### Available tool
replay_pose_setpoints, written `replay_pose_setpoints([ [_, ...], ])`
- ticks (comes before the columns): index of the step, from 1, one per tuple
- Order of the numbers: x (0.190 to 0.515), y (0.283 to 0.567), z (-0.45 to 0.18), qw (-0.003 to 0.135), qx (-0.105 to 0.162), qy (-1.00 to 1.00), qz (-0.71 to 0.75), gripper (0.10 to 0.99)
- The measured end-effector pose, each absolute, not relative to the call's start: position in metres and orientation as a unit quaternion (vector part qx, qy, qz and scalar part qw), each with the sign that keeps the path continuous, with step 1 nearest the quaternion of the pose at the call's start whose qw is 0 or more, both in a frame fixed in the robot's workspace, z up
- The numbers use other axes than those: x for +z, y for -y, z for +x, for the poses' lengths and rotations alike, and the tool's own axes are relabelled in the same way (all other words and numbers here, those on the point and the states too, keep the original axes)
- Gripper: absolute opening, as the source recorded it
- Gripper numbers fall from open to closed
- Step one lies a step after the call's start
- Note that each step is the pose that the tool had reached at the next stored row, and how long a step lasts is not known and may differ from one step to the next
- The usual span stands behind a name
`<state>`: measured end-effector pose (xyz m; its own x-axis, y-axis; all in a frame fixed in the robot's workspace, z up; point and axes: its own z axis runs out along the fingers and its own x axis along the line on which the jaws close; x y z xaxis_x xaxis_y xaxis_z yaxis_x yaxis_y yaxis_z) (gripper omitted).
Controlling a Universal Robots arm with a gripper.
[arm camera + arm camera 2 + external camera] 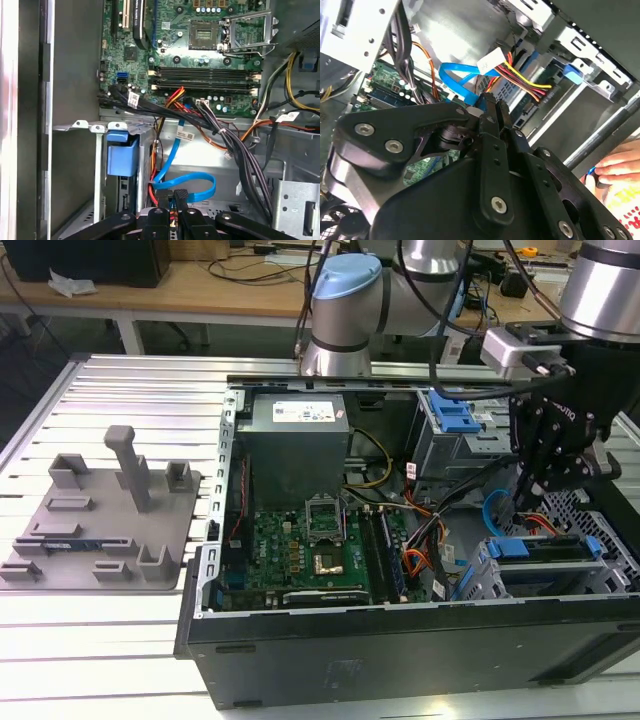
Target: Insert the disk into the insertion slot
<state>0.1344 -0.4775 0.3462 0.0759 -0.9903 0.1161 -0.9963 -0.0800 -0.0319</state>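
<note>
Gripper (176,196) closed, empty, above blue cable (187,182); disk (545,548) sits in insertion slot (497,575).

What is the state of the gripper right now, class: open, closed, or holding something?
Gripper: jaws closed together with nothing visibly held between them, hanging inside the computer case just over the blue cable.

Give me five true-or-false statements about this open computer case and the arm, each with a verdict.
1. The gripper is inside the open case. True.
2. The case has its side panel fitted. False: it is open, motherboard exposed.
3. A grey fixture plate lies at the exterior view's left of the case. True.
4. The gripper's fingers are spread wide apart. False: they stand together.
5. A blue flat cable loops near the fingertips. True.
</note>
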Motion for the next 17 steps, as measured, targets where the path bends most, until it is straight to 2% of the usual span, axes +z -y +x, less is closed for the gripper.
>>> replay_pose_setpoints([
  [5, 0.348, 0.484, 0.138, 0.026, 0.051, 0.682, 0.729, 0.161],
  [13, 0.349, 0.485, 0.157, 0.047, 0.029, 0.682, 0.729, 0.161],
  [17, 0.349, 0.485, 0.159, 0.047, 0.025, 0.689, 0.722, 0.161],
])
